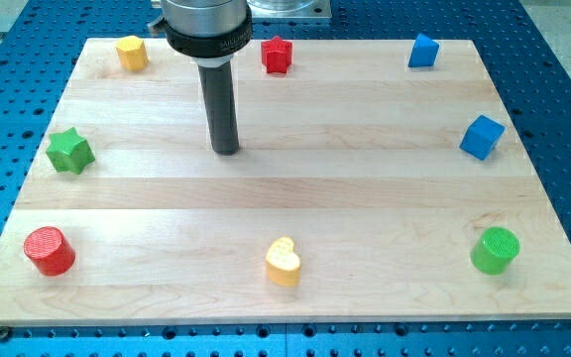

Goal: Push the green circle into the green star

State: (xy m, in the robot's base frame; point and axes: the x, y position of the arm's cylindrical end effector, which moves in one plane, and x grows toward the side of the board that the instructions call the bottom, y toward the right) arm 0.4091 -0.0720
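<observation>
The green circle (494, 250) stands near the view's bottom right corner of the wooden board (295, 188). The green star (69, 151) lies at the view's left edge, about mid-height. My tip (226, 150) rests on the board in the upper left-centre, well to the right of the green star and far up and left of the green circle. It touches no block.
A red cylinder (49, 250) sits at the bottom left, a yellow heart (284, 263) at the bottom centre. A yellow block (132, 53), a red star (278, 55) and a blue block (422, 51) line the top edge. A blue cube (482, 137) sits at right.
</observation>
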